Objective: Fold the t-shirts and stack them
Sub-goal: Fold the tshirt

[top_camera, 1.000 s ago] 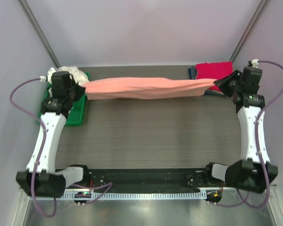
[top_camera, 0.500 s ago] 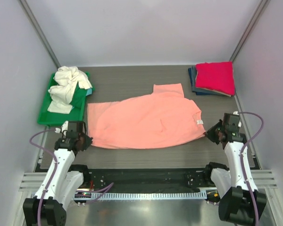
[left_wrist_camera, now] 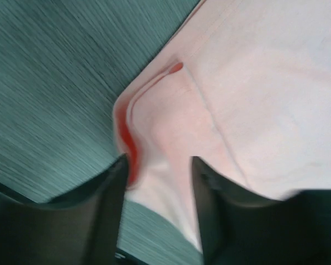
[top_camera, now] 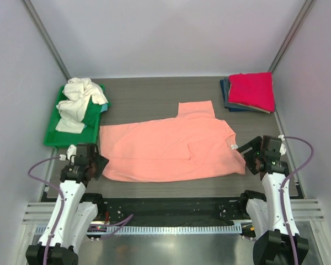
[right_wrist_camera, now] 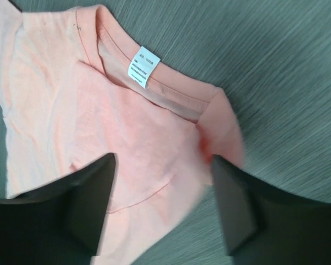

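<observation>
Viewing from the top: the salmon-pink t-shirt (top_camera: 171,146) lies spread flat on the table (top_camera: 154,94), whereas 1.0 s ago it hung stretched between both arms. The left gripper (top_camera: 101,165) sits at its hem corner, the right gripper (top_camera: 248,154) at its shoulder.

Left wrist: fingers parted, with a bunched hem corner lying loose between them.

Right wrist: fingers wide apart over the shoulder, near the neck label (right_wrist_camera: 142,66).

Judgement: lay-out complete, 2 releases made, folding comes next.

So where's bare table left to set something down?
The widest patch is the back strip between the green tray and the red stack, behind the pink shirt. A smaller one lies between that stack and the right gripper. The shirt fills the middle, with the left gripper at its front corner.
</observation>
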`<state>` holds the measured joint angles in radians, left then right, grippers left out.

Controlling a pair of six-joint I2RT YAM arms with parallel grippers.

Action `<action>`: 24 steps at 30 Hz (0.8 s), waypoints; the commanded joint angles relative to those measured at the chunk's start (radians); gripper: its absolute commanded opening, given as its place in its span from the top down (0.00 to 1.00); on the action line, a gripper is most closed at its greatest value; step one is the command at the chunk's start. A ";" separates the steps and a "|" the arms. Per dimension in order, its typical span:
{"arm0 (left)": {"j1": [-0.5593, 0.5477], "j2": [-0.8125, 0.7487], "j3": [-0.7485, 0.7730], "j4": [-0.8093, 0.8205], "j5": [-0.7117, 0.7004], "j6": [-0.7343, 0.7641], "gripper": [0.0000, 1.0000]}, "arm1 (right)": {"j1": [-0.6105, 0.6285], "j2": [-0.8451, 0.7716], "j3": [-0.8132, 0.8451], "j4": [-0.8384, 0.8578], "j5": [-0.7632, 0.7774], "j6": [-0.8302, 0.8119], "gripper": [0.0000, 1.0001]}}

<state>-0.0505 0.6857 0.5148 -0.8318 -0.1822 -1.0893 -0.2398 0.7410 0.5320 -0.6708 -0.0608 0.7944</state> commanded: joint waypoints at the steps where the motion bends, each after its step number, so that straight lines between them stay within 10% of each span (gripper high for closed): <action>1: -0.002 -0.069 0.080 -0.067 0.001 -0.052 0.44 | -0.006 -0.058 -0.004 -0.015 0.036 0.022 0.15; 6: -0.002 -0.147 0.191 -0.112 -0.026 0.001 0.18 | -0.007 -0.114 0.054 -0.029 0.056 0.032 0.10; 14: -0.002 0.020 0.378 -0.015 0.018 0.393 0.14 | 0.046 0.035 0.196 0.264 -0.087 -0.058 0.18; 19: 0.001 0.097 0.380 0.023 0.059 0.496 0.13 | 0.398 0.343 0.495 0.280 0.170 -0.208 0.17; 24: 0.005 0.098 0.361 0.057 0.093 0.508 0.13 | 0.444 0.757 0.790 0.255 0.150 -0.300 0.17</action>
<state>-0.0502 0.8017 0.8757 -0.8322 -0.1242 -0.6418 0.2031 1.3460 1.1919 -0.4366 0.0399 0.5957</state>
